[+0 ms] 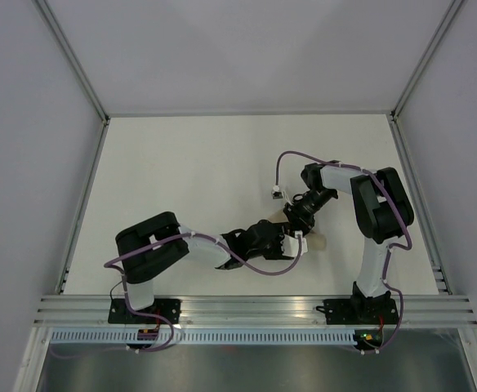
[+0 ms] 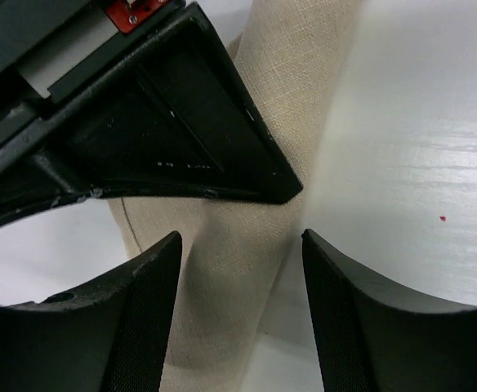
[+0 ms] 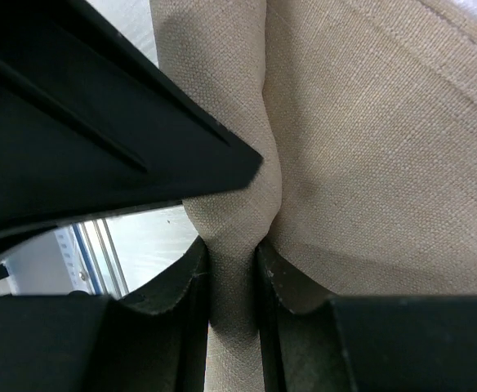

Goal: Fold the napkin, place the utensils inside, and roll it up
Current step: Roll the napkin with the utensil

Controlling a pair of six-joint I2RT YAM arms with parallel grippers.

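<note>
The tan napkin point(image 1: 318, 242) is bunched into a narrow roll, mostly hidden under both grippers near the table's front middle. My right gripper point(image 3: 233, 249) is shut on a pinched fold of the napkin point(image 3: 361, 147). My left gripper point(image 2: 240, 241) is open, and the napkin roll point(image 2: 222, 278) lies between its fingers point(image 2: 144, 302) without being clamped. In the top view the left gripper point(image 1: 290, 243) and the right gripper point(image 1: 297, 219) meet tip to tip. The fork is hidden.
The white table point(image 1: 189, 180) is walled by grey panels, with a metal rail point(image 1: 255, 306) along the near edge. Purple cables point(image 1: 291, 159) loop over both arms. The right gripper's black body point(image 2: 140, 139) crowds the left wrist view.
</note>
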